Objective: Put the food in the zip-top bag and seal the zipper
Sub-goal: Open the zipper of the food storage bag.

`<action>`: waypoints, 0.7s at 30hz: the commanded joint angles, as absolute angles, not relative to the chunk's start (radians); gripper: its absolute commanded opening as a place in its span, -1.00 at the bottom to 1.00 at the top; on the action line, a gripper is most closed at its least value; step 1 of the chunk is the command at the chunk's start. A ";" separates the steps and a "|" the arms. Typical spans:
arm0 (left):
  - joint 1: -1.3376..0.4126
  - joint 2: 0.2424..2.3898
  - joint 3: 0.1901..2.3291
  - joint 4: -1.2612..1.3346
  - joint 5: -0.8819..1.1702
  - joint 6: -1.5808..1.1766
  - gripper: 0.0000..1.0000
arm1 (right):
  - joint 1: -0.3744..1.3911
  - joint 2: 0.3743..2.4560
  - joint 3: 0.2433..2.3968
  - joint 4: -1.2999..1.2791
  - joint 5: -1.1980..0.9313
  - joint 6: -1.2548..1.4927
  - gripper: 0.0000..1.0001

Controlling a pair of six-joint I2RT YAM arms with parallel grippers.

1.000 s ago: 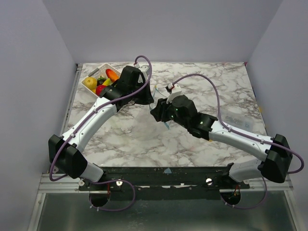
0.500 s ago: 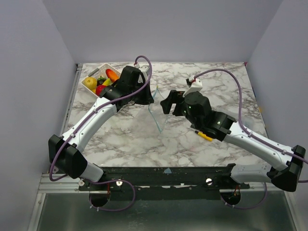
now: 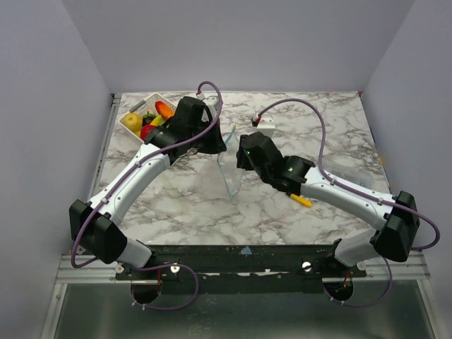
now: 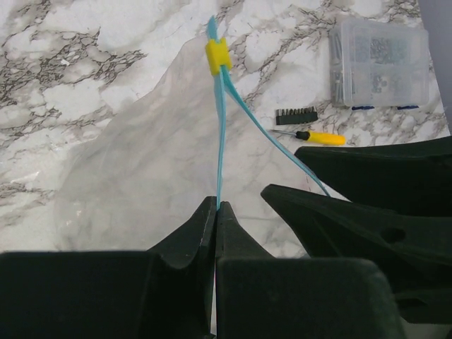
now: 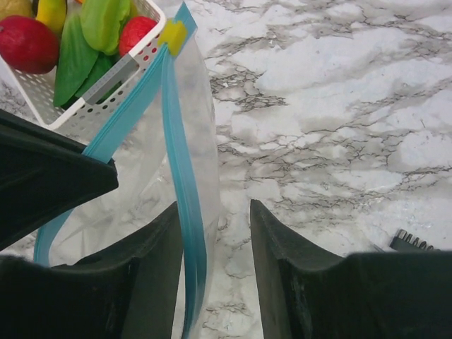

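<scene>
The left gripper (image 4: 217, 206) has its two black fingers pressed together on the narrow light-blue zipper strip (image 4: 220, 148) of the crinkly clear zip-top bag (image 4: 134, 169). It holds one lip of the mouth up on edge over the middle of the marble worktop (image 3: 191, 205). The right gripper (image 5: 215, 208) is spread, and the other lip runs down between its fingers, close against one of them. Both lips meet at a small yellow slider (image 4: 218, 55) at the strip's far end. The glossy plastic toy food (image 5: 70, 42) lies in the white slatted basket (image 5: 106, 88) at the far left corner, well to the left of the slider. A yellow-handled screwdriver (image 4: 318, 137) and a clear plastic box (image 4: 380, 62) lie toward the right edge.
</scene>
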State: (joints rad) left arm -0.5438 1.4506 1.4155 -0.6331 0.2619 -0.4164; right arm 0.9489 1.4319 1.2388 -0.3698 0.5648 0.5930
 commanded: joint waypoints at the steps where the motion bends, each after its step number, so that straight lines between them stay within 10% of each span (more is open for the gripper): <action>1: -0.548 1.390 1.410 -0.617 0.280 -0.422 -1.00 | 0.953 1.464 1.278 -0.379 0.586 0.584 -0.18; 7: -0.542 1.329 1.390 -0.605 0.209 -0.416 -1.00 | 0.953 1.491 1.305 -0.469 0.786 0.614 -0.97; 21: -0.495 1.327 1.359 -0.546 0.370 -0.448 -0.76 | 0.953 1.424 1.288 -0.476 0.859 0.490 -0.99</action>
